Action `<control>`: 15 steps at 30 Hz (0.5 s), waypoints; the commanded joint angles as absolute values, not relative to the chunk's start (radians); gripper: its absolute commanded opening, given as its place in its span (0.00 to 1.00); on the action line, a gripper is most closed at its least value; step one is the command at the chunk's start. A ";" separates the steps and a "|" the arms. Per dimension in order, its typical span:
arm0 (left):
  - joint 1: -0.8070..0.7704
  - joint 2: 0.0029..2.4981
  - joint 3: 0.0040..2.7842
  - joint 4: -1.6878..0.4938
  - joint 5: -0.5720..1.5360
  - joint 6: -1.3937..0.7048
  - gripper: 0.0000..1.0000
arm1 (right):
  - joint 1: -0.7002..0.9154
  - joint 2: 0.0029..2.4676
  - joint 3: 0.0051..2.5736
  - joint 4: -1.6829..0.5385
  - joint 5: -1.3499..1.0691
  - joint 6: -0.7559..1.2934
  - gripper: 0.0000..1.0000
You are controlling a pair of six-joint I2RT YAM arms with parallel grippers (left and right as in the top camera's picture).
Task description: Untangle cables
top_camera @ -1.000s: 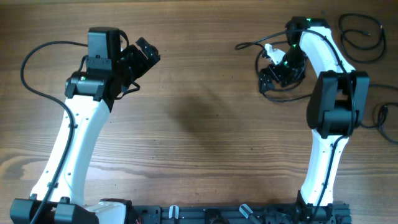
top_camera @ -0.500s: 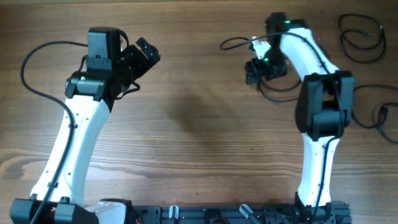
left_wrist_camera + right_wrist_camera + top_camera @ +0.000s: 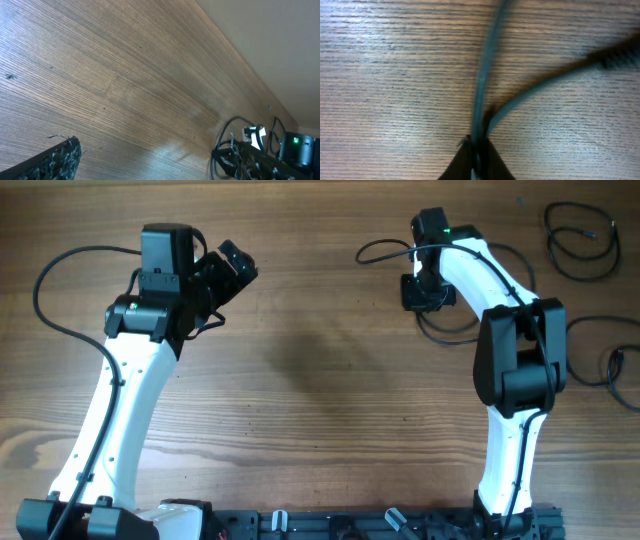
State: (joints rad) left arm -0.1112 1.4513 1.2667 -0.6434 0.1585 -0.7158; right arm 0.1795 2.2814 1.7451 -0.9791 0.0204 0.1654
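Right pincer is clamped shut on one thin black strand of the cables, which lie at the far right of the bench. In its wrist view a second strand meets the tips, but I cannot tell whether that one is pinched too. Left pincer stands wide apart at the far left, holding nothing. The step in hand looks like a renewed grasp on the bundle. Next should come a gentle pull leftward to draw a loop free without tightening the knot.
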 commanded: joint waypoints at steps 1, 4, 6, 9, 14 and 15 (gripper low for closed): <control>-0.116 1.459 1.271 -0.639 0.167 -0.714 1.00 | 0.156 2.372 1.699 -0.988 0.047 0.192 0.04; -0.116 1.459 1.271 -0.639 0.167 -0.714 1.00 | 0.109 2.355 1.754 -1.026 0.090 0.211 0.04; -0.116 1.459 1.271 -0.639 0.167 -0.714 1.00 | 0.073 2.337 1.795 -1.056 0.104 0.209 0.04; -0.116 1.459 1.271 -0.639 0.167 -0.714 1.00 | 0.001 2.291 1.869 -1.109 0.128 0.193 0.04; -0.116 1.459 1.271 -0.639 0.167 -0.714 1.00 | -0.117 2.176 1.974 -1.191 0.120 0.152 0.04; -0.116 1.459 1.271 -0.639 0.167 -0.714 1.00 | -0.144 2.141 1.984 -1.199 0.120 0.146 0.04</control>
State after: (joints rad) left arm -0.1112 1.4513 1.2667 -0.6434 0.1581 -0.7158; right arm -0.0753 2.2776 1.9091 -1.1721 0.0818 0.1780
